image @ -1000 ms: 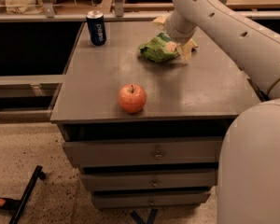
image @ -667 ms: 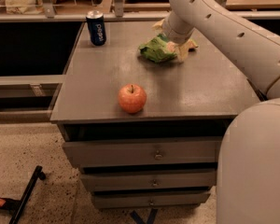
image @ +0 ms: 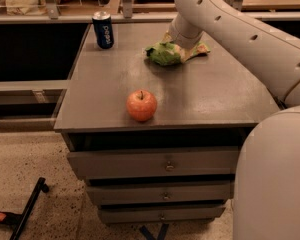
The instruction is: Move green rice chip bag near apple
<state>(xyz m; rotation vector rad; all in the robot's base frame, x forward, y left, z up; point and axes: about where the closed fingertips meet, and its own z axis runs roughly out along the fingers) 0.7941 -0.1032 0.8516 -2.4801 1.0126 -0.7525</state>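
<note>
**Robot arm lowered onto a green snack bag at the back of a grey cabinet top**

Camera view: A grey, flat cabinet top (image: pixel 210 96) is seen from above and in front, under dim, warm light. Below it, three shallow grey drawers (image: pixel 165 164) with small round knobs are stacked. The floor (image: pixel 30 159) is pale and speckled. A black rod-like tool (image: pixel 29 209) with an orange part at its near end lies on the floor at the lower left. A low grey ledge (image: pixel 25 86) runs off to the left of the cabinet. Shelving and metal uprights are visible along the back, too dark to be read.

A dark blue soda can (image: pixel 103 30) stands upright at the back left corner of the top. The apple (image: pixel 141 105), red-orange with a short stem, sits near the front edge, slightly left of centre.

The green rice chip bag (image: pixel 165 54), crumpled, lies at the back of the top, right of the can. It is well apart from the apple.

The robot's white arm (image: pixel 240 29) reaches in from the upper right and bends down to the bag. The gripper (image: pixel 184 44) is at the bag's middle, touching it and partly hidden by the foil and the wrist. It stands partly open and is closing; whether the bag is clasped or only pressed cannot be told. The robot's rounded white body (image: pixel 275 179) fills the lower right corner.
</note>
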